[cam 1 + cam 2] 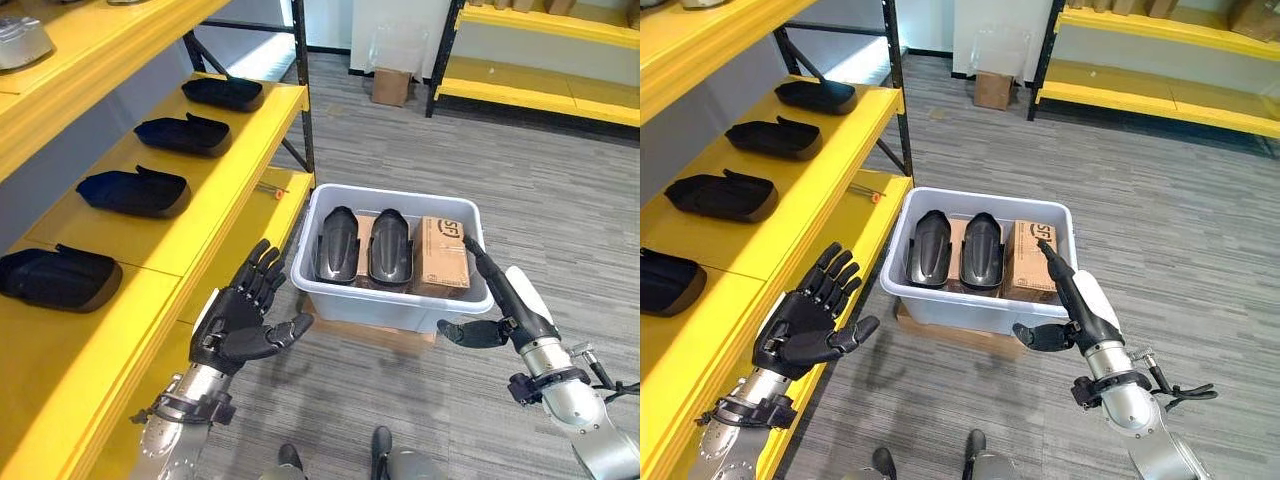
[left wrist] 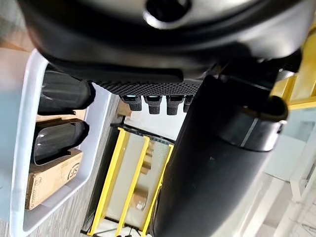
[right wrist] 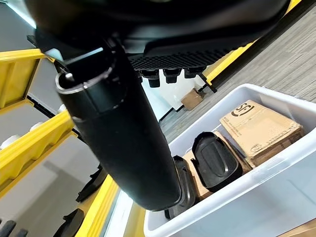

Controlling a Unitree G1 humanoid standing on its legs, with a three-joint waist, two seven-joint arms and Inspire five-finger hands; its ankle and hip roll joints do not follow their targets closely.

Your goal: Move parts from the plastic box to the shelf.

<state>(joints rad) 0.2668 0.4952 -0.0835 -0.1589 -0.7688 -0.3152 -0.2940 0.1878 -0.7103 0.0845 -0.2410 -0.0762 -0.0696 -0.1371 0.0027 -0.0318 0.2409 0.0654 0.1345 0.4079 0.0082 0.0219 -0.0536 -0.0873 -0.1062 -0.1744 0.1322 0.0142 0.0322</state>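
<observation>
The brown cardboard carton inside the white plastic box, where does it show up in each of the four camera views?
Left eye view: brown cardboard carton at the right end of the white plastic box, beside two black parts.
Right eye view: carton, same end of the box.
Left wrist view: carton at lower left, inside the box wall.
Right wrist view: carton at right, behind the box rim.
Shared landmark: the black parts next to it.

The left hand (image 1: 237,325) is raised with its palm turned inward, its fingers (image 1: 262,268) spread and straight, thumb jutting to the side. The right hand (image 1: 505,300) reaches forward from a silver-grey forearm, its fingers (image 1: 482,263) extended together and seemingly straight, thumb sticking out toward the left. Both hands hold nothing.
</observation>
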